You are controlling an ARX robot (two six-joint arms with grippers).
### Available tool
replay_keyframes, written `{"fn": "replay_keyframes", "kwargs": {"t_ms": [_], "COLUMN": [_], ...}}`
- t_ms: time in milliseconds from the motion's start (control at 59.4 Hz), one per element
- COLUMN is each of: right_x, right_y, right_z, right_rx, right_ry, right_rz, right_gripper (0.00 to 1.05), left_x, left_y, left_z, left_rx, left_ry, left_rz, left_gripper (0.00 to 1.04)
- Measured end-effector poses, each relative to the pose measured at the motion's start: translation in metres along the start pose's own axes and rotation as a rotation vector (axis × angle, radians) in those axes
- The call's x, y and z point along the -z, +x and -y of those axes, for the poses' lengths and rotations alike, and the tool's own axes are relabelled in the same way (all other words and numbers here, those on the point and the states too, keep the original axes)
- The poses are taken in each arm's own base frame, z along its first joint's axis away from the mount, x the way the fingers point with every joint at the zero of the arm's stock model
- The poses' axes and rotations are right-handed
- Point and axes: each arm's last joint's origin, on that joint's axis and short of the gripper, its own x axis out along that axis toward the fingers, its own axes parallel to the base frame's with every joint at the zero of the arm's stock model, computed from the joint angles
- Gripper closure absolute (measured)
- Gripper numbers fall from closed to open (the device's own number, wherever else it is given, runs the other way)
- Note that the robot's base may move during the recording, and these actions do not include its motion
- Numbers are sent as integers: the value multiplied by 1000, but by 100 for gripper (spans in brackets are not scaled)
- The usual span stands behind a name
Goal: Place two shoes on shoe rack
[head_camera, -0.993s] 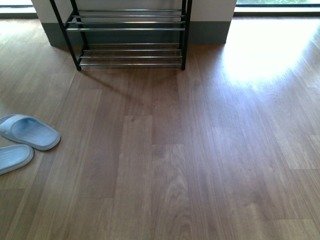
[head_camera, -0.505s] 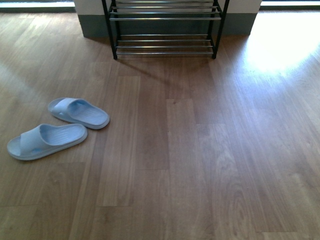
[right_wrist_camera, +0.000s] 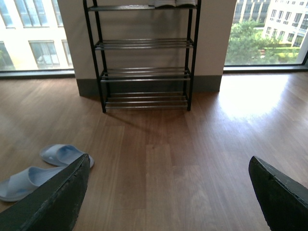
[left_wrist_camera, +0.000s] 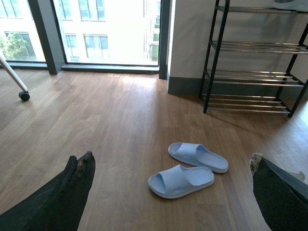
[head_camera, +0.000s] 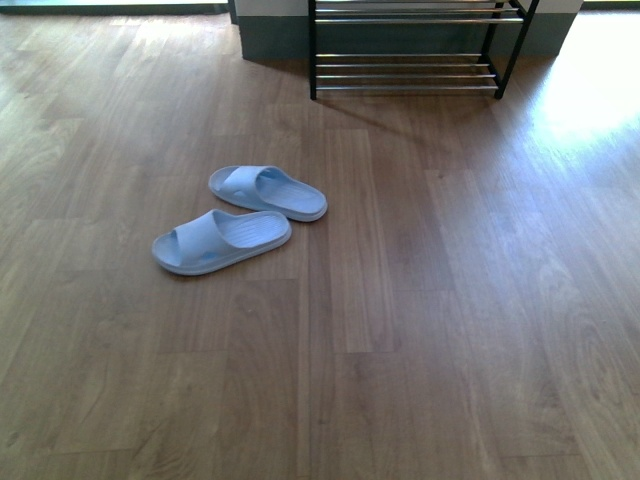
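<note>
Two pale blue slides lie side by side on the wooden floor, one (head_camera: 267, 192) farther from me, the other (head_camera: 222, 241) nearer. The black-framed shoe rack (head_camera: 410, 72) with chrome bars stands against the wall at the far right. Neither gripper shows in the front view. In the left wrist view my left gripper (left_wrist_camera: 171, 161) is open above the floor, with both slides (left_wrist_camera: 181, 180) ahead between its fingers (left_wrist_camera: 72, 192). My right gripper (right_wrist_camera: 168, 161) is open over bare floor, the slides (right_wrist_camera: 65, 154) off to one side and the rack (right_wrist_camera: 144, 72) straight ahead.
White-soled shoes (right_wrist_camera: 173, 3) sit on the rack's top tier. A grey skirting wall (left_wrist_camera: 185, 84) stands behind the rack, with tall windows (left_wrist_camera: 110, 33) on either side. A white leg on a black caster (left_wrist_camera: 24, 96) stands near the window. Sunlight glares on the floor (head_camera: 590, 90).
The front view has swung left: the slides have moved from its left edge to its middle, and the rack has slid to the upper right.
</note>
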Motion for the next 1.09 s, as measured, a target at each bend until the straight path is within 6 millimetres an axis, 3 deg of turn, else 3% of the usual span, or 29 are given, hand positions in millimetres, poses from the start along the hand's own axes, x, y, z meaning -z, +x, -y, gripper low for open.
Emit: {"fn": "replay_keyframes", "kwargs": {"t_ms": [1094], "right_x": [0], "right_y": [0], "right_z": [0], "right_rx": [1], "right_ry": [0], "right_rz": [1], "right_gripper": [9], "left_x": [0], "left_y": [0], "left_z": [0], "left_rx": [-2], "left_ry": [0], "left_rz": [0], "left_gripper": [9]}}
